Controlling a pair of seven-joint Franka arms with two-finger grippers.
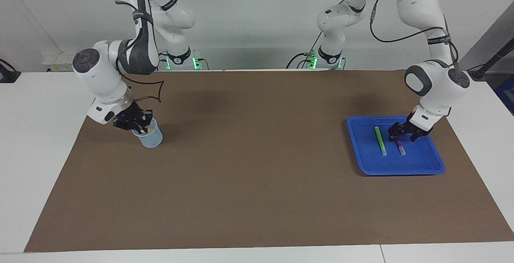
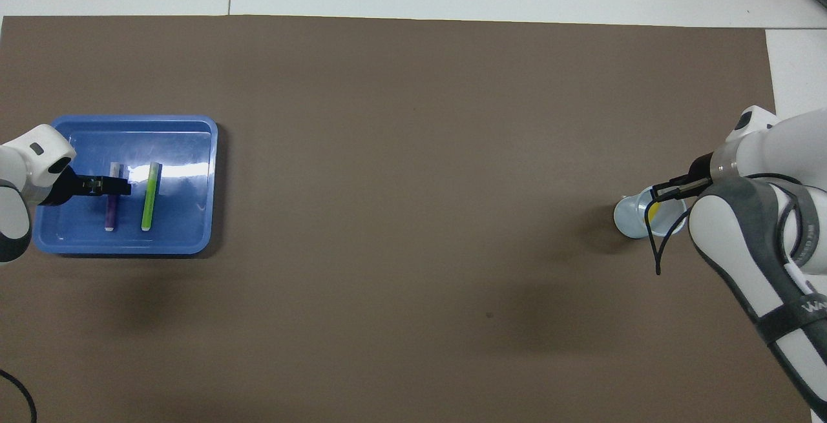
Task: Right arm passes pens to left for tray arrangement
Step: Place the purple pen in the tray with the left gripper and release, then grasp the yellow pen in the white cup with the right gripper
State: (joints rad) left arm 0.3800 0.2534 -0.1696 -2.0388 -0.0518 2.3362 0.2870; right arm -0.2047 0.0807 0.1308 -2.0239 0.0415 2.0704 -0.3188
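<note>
The blue tray (image 1: 425, 164) (image 2: 187, 145) lies toward the left arm's end of the table. In it a green pen (image 1: 380, 140) (image 2: 150, 197) and a purple pen (image 1: 400, 147) (image 2: 110, 213) lie side by side. My left gripper (image 1: 402, 135) (image 2: 111, 185) hangs open just over the purple pen's end, holding nothing. Toward the right arm's end stands a small translucent cup (image 1: 151, 139) (image 2: 630, 219) with the yellow pen (image 1: 151, 128) (image 2: 654, 210) standing in it. My right gripper (image 1: 141, 127) (image 2: 660, 194) reaches into the cup's mouth, shut on the yellow pen's upper end.
A brown mat (image 1: 249, 166) (image 2: 413, 152) covers most of the white table. The right arm's black cable (image 2: 658, 248) dangles beside the cup.
</note>
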